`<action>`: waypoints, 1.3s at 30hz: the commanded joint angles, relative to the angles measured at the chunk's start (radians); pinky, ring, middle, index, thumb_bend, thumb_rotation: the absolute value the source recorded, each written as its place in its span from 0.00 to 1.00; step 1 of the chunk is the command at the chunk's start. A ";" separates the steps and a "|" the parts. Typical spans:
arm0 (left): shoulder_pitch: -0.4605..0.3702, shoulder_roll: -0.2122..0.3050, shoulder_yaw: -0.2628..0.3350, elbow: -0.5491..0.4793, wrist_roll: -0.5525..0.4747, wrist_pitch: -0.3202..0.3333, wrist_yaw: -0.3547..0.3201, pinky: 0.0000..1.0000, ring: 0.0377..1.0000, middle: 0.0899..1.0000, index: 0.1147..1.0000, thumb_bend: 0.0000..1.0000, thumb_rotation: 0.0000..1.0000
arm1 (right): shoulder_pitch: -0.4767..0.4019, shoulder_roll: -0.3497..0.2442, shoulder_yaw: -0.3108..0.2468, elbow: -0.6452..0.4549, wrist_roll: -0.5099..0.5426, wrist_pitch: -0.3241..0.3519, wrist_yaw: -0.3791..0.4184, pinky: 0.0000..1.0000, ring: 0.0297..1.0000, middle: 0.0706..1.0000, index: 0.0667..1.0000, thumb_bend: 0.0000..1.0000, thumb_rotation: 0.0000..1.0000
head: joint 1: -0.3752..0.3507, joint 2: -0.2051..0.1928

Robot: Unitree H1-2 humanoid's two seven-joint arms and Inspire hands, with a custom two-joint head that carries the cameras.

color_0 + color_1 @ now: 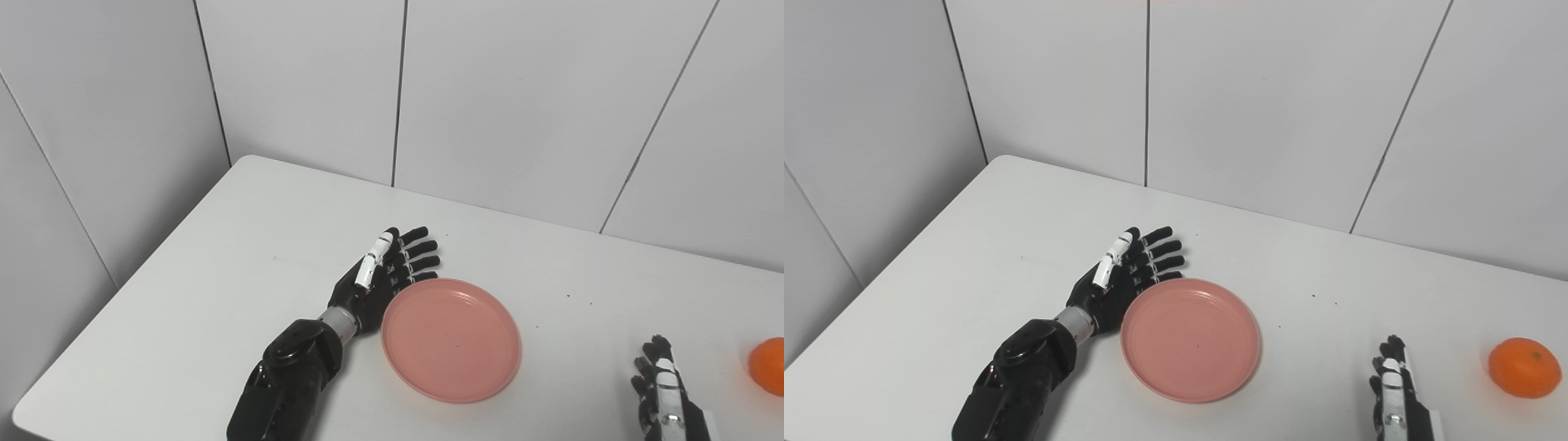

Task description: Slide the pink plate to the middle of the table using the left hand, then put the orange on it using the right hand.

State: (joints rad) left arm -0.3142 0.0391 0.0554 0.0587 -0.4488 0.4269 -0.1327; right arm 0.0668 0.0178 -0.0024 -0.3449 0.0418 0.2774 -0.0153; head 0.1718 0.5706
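- left eye view: the left hand lies flat-sided on the white table, its fingers straight and a little apart, holding nothing. its fingers point mostly to the right and a bit toward the back edge of the table.
- the pink plate lies directly to the right of this hand. the hand's inner side seems to touch the plate's left-back rim, so a push toward the right edge would carry the plate with it.
- the plate is round and shallow, with a low raised rim and nothing on it. it sits nearer the front edge than the back edge, and still left of midway between the left and right edges, as far as this view shows.
- the orange is cut by the picture's right border, near the front right part of the table. the right hand is just left of it, low at the front edge.
- right eye view: the orange is whole here, round, a little flattened, with a small stem mark on top. it lies to the right of the right hand, near but apart from it, and well apart from the plate.
- the right hand is clearly the nearer one to the fruit. its fingers and thumb are in the picture, so i can tell it is open.
- the left hand is open here too, beside the plate's rim. i judge that the sliding step is still under way, and the reach for the orange is not yet begun.
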 commanded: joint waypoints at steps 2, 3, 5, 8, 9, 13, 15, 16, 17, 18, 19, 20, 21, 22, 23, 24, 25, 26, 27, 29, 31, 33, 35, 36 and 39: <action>0.002 -0.020 -0.020 -0.008 0.020 0.024 0.002 0.80 0.81 0.82 0.81 0.33 1.00 | -0.016 0.006 -0.001 -0.045 -0.004 -0.017 -0.005 1.00 0.98 0.98 0.97 0.21 1.00 | -0.001 0.002; 0.005 -0.029 -0.027 -0.007 0.028 0.024 0.008 0.80 0.81 0.82 0.81 0.33 1.00 | -0.016 0.007 0.000 -0.045 -0.008 -0.019 -0.007 1.00 0.98 0.98 0.97 0.21 1.00 | -0.005 0.006; 0.011 -0.045 -0.036 -0.005 0.042 0.021 0.015 0.80 0.81 0.82 0.81 0.32 1.00 | -0.015 0.006 0.002 -0.045 -0.013 -0.022 -0.006 1.00 0.98 0.98 0.97 0.21 1.00 | -0.013 0.011; 0.018 -0.066 -0.047 0.001 0.054 0.012 0.015 0.80 0.81 0.82 0.81 0.33 1.00 | -0.016 0.011 -0.002 -0.046 -0.003 -0.019 -0.005 1.00 0.98 0.98 0.98 0.22 1.00 | -0.024 0.017; 0.020 -0.074 -0.050 0.001 0.060 0.010 0.016 0.80 0.81 0.82 0.80 0.33 1.00 | -0.017 0.016 -0.004 -0.047 -0.001 -0.015 -0.007 1.00 0.98 0.98 0.97 0.22 1.00 | -0.027 0.018; 0.030 -0.096 -0.066 -0.018 0.085 0.032 0.035 0.80 0.81 0.81 0.80 0.34 1.00 | -0.018 0.018 0.000 -0.051 -0.010 -0.004 -0.009 1.00 0.98 0.97 0.97 0.23 1.00 | -0.037 0.025; 0.034 -0.107 -0.072 -0.026 0.090 0.039 0.043 0.80 0.81 0.81 0.80 0.34 1.00 | -0.017 0.020 0.002 -0.056 -0.015 0.002 -0.012 1.00 0.97 0.97 0.97 0.24 1.00 | -0.043 0.029; 0.038 -0.115 -0.075 -0.028 0.091 0.039 0.043 0.80 0.81 0.81 0.80 0.34 1.00 | -0.017 0.022 0.003 -0.057 -0.017 0.005 -0.012 1.00 0.97 0.97 0.97 0.24 1.00 | -0.052 0.034; 0.041 -0.120 -0.077 -0.030 0.091 0.038 0.043 0.80 0.81 0.81 0.80 0.33 1.00 | -0.017 0.023 0.003 -0.058 -0.019 0.007 -0.013 1.00 0.97 0.97 0.97 0.24 1.00 | -0.054 0.035; 0.044 -0.128 -0.079 -0.032 0.087 0.038 0.044 0.80 0.81 0.81 0.80 0.33 1.00 | -0.018 0.025 0.004 -0.059 -0.022 0.008 -0.014 1.00 0.97 0.97 0.97 0.24 1.00 | -0.064 0.039; 0.047 -0.133 -0.080 -0.033 0.084 0.039 0.044 0.81 0.82 0.82 0.80 0.33 1.00 | -0.019 0.027 0.005 -0.059 -0.024 0.008 -0.015 1.00 0.97 0.96 0.97 0.24 1.00 | -0.065 0.040; 0.050 -0.138 -0.084 -0.037 0.083 0.039 0.044 0.81 0.82 0.82 0.80 0.33 1.00 | -0.020 0.029 0.005 -0.057 -0.026 0.005 -0.016 1.00 0.97 0.96 0.97 0.24 1.00 | -0.074 0.043; 0.053 -0.141 -0.087 -0.040 0.083 0.040 0.043 0.81 0.82 0.82 0.80 0.33 1.00 | -0.021 0.030 0.005 -0.055 -0.027 0.003 -0.017 1.00 0.97 0.96 0.96 0.25 1.00 | -0.074 0.043; 0.056 -0.143 -0.092 -0.045 0.085 0.040 0.044 0.80 0.82 0.82 0.80 0.33 1.00 | -0.022 0.031 0.006 -0.052 -0.025 0.001 -0.015 1.00 0.97 0.96 0.96 0.25 1.00 | -0.082 0.047; 0.059 -0.144 -0.095 -0.049 0.086 0.040 0.045 0.80 0.82 0.82 0.81 0.34 1.00 | -0.023 0.031 0.006 -0.051 -0.023 0.000 -0.014 1.00 0.97 0.97 0.97 0.26 1.00 | -0.083 0.048; 0.063 -0.145 -0.099 -0.055 0.085 0.041 0.047 0.80 0.82 0.82 0.81 0.34 1.00 | -0.023 0.033 0.006 -0.052 -0.022 0.002 -0.013 1.00 0.97 0.97 0.97 0.26 1.00 | -0.093 0.052; 0.066 -0.145 -0.102 -0.059 0.084 0.041 0.048 0.81 0.82 0.82 0.81 0.34 1.00 | -0.024 0.034 0.006 -0.052 -0.021 0.003 -0.013 1.00 0.97 0.97 0.97 0.25 1.00 | -0.093 0.052; 0.069 -0.146 -0.104 -0.063 0.082 0.041 0.048 0.81 0.82 0.82 0.80 0.34 1.00 | -0.025 0.036 0.006 -0.053 -0.020 0.007 -0.013 1.00 0.98 0.97 0.97 0.25 1.00 | -0.104 0.056; 0.072 -0.145 -0.105 -0.066 0.080 0.041 0.047 0.81 0.82 0.82 0.80 0.34 1.00 | -0.025 0.038 0.007 -0.053 -0.019 0.009 -0.014 1.00 0.98 0.97 0.97 0.25 1.00 | -0.110 0.059; 0.075 -0.144 -0.106 -0.070 0.077 0.042 0.047 0.81 0.82 0.82 0.80 0.35 1.00 | -0.026 0.041 0.007 -0.054 -0.020 0.010 -0.015 1.00 0.98 0.97 0.97 0.25 1.00 | -0.116 0.061; 0.081 -0.144 -0.105 -0.076 0.070 0.042 0.043 0.81 0.82 0.82 0.80 0.34 1.00 | -0.028 0.043 0.007 -0.050 -0.017 0.005 -0.013 1.00 0.98 0.98 0.98 0.26 1.00 | -0.127 0.066; 0.086 -0.142 -0.103 -0.080 0.061 0.042 0.046 0.81 0.82 0.82 0.80 0.34 1.00 | -0.031 0.045 0.008 -0.049 -0.012 0.005 -0.011 1.00 0.98 0.98 0.98 0.25 1.00 | -0.132 0.068; 0.090 -0.139 -0.103 -0.083 0.050 0.043 0.051 0.82 0.82 0.82 0.80 0.34 1.00 | -0.033 0.043 0.011 -0.051 -0.014 0.011 -0.007 1.00 0.99 0.99 0.99 0.26 1.00 | -0.138 0.071; 0.091 -0.136 -0.104 -0.084 0.045 0.043 0.054 0.82 0.82 0.82 0.80 0.34 1.00 | -0.034 0.042 0.013 -0.052 -0.019 0.014 -0.007 1.00 0.99 0.99 0.99 0.26 1.00 | -0.146 0.072; 0.098 -0.128 -0.102 -0.089 0.029 0.043 0.061 0.82 0.82 0.83 0.81 0.34 1.00 | -0.041 0.039 0.015 -0.056 -0.037 0.026 -0.015 0.99 0.98 0.97 0.98 0.28 1.00 | -0.167 0.075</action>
State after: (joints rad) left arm -0.2326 -0.0974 -0.0439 -0.0223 -0.4104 0.4427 -0.0861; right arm 0.0534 0.0550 0.0110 -0.3657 0.0188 0.2934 -0.0229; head 0.0123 0.6458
